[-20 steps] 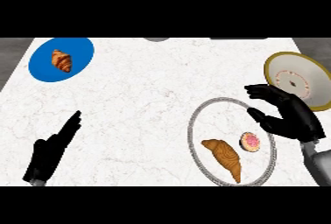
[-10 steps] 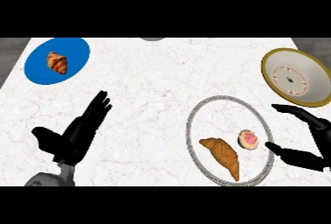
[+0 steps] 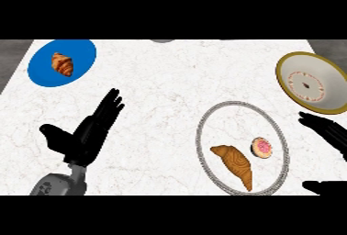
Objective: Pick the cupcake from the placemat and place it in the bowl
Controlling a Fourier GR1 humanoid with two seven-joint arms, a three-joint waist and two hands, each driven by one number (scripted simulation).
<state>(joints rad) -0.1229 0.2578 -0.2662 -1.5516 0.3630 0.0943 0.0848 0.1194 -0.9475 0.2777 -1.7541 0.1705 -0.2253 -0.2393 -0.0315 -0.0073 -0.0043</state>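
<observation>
The cupcake (image 3: 261,148), small with pink icing, sits on the right part of the round white placemat (image 3: 234,124) with a grey rim. The gold-rimmed bowl (image 3: 295,73) stands at the far right, tilted toward me, with a small dark spot in its middle. My right hand (image 3: 328,133) is at the view's right edge, open, its fingers pointing left between the bowl and the cupcake, its thumb lower down; it touches neither. My left hand (image 3: 85,135) is open at the left, fingers straight and pointing up.
A brown croissant (image 3: 236,165) lies on the placemat just left of the cupcake. A blue plate (image 3: 78,55) with a second croissant (image 3: 62,63) is at the far left. White marble counter lies between both plates.
My right hand has drawn back from beside the bowl toward the lower right edge. My left hand has come further up into view with its fingers spread.
</observation>
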